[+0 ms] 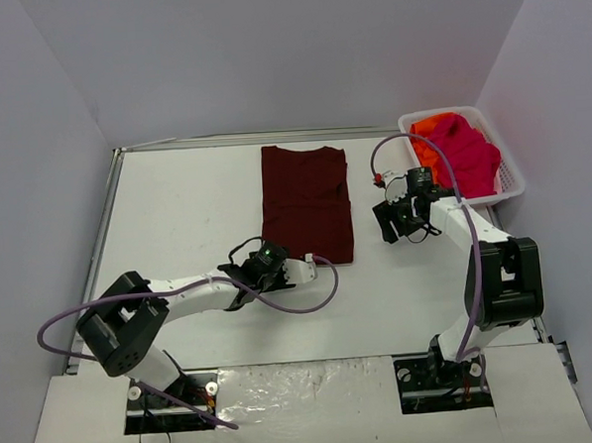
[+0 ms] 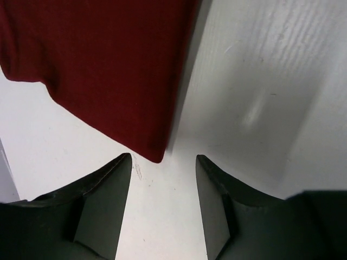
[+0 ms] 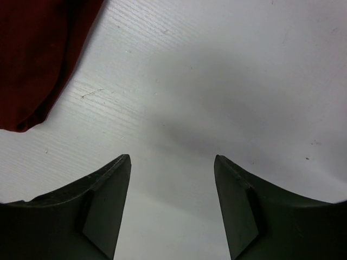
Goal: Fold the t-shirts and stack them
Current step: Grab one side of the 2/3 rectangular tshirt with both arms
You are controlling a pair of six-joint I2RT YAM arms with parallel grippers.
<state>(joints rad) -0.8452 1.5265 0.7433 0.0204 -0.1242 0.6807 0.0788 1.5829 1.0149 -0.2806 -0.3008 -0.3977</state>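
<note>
The maroon t-shirt (image 1: 306, 203) lies folded between the left gripper (image 2: 162, 162) and right gripper (image 3: 172, 162), both apart and empty. A pink t-shirt (image 1: 468, 151) and an orange t-shirt (image 1: 425, 129) wait unfolded in the basket (image 1: 513, 176) beyond the right gripper.

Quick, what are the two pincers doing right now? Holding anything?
Left pincer: open, holding nothing.
Right pincer: open, holding nothing.

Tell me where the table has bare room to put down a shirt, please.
Widest: the table left of the maroon t-shirt. Also the near patch right of the left claw. Crowded: between t-shirt and basket, where the right claw hangs.
</note>
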